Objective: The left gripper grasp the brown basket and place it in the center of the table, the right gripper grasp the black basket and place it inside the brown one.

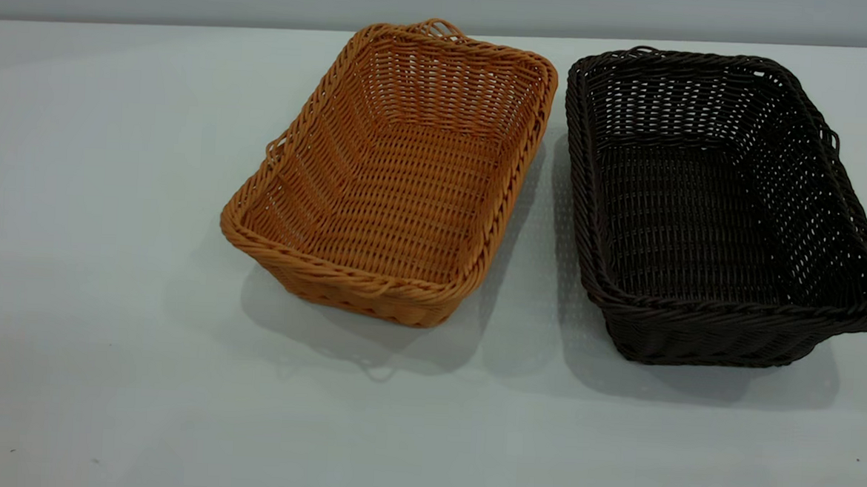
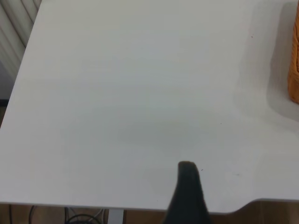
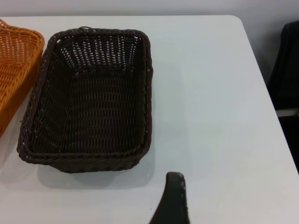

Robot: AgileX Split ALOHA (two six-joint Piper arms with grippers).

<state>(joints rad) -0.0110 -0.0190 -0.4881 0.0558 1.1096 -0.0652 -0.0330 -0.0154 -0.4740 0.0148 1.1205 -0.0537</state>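
Note:
The brown basket (image 1: 372,285) stands upright and empty on the table (image 1: 106,256), left of middle, slightly askew. The black basket (image 1: 719,310) stands upright and empty beside it on the right, a narrow gap between them. Neither gripper shows in the exterior view. In the left wrist view one dark finger (image 2: 188,186) hangs over bare table near its edge, and a sliver of the brown basket (image 2: 294,70) shows far off. In the right wrist view one dark finger (image 3: 174,196) hovers over the table, just short of the black basket (image 3: 84,158). Nothing is held.
The table's edge and rounded corner (image 3: 236,21) lie beyond the black basket, with a dark object (image 3: 287,70) past them. The left wrist view shows the table's near edge (image 2: 117,206) with cables below. Bare table lies in front of both baskets.

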